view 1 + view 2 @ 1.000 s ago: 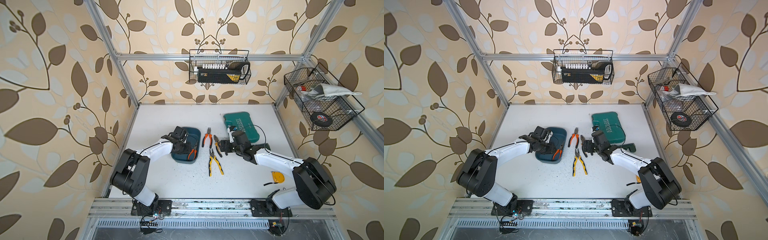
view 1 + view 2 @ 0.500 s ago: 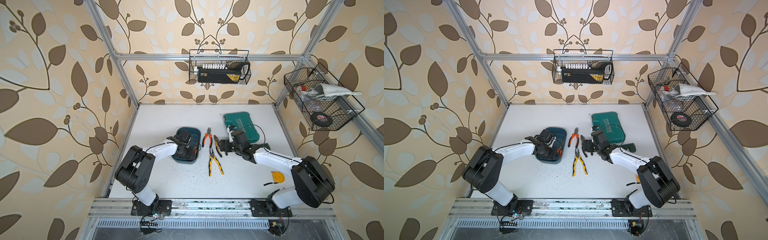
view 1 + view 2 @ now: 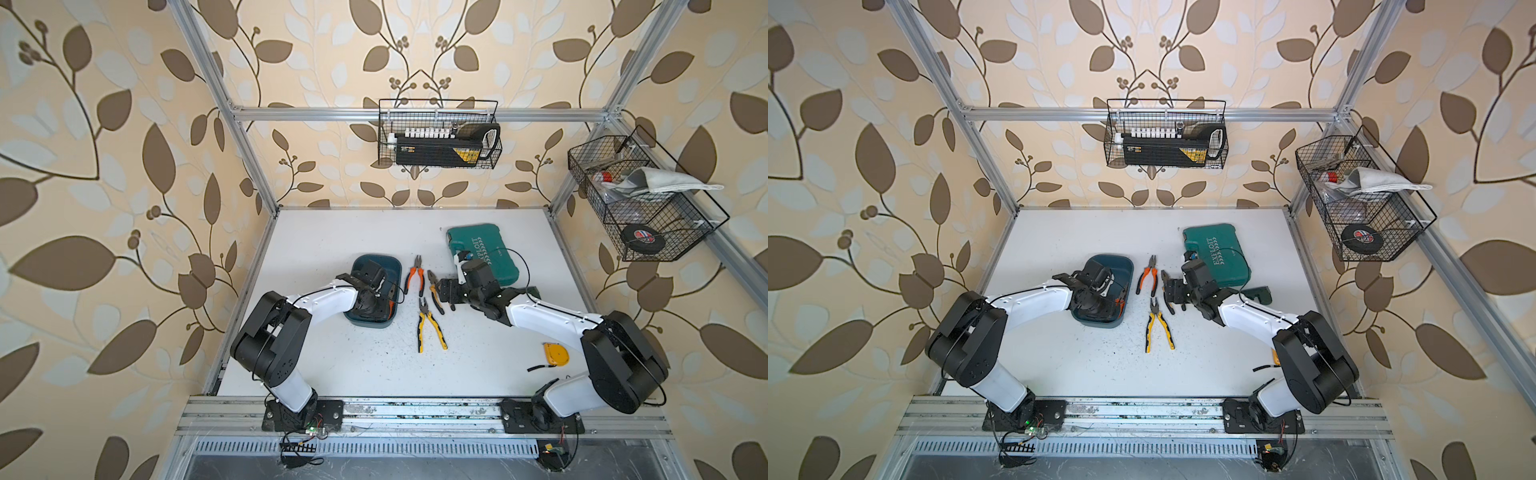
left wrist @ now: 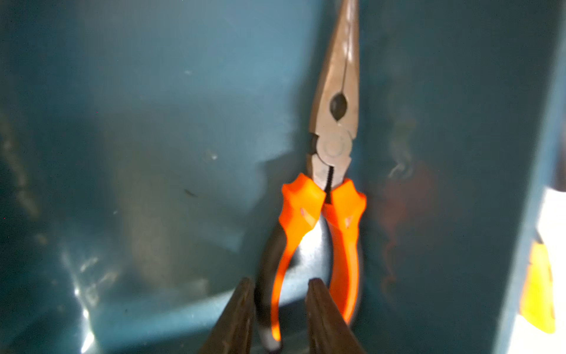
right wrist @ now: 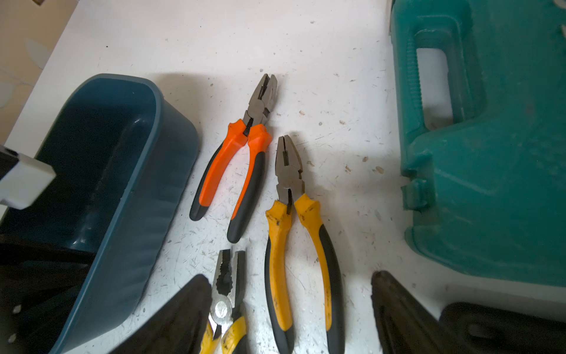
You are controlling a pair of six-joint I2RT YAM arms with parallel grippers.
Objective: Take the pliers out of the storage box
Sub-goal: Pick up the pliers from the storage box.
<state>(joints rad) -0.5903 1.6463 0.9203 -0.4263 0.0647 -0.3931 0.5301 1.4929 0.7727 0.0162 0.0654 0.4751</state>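
Left gripper (image 4: 278, 283), jaws narrow but unclamped, straddles one handle of orange-handled long-nose steel pliers (image 4: 332, 147) lying at three o'clock inside the dark teal plastic storage box (image 3: 386, 270). Close squarely on that handle, then lift straight up.

**Both arms reached in, left wrist tipped down**

From my console I saw the left arm (image 3: 328, 299) stretched forward and inward from its base, its wrist (image 3: 368, 289) bent steeply so that the left gripper (image 3: 375, 308) pointed downward. In the left wrist view its two dark fingers (image 4: 239, 315) stood a narrow way apart (not pressed together; a gap showed on one side). The right arm (image 3: 548, 318) also reached forward and inward, forearm low and close to level. The right gripper (image 3: 443, 293) faced toward the left arm, its fingers (image 5: 398, 309) spread wide. The two grippers sat near each other but apart.
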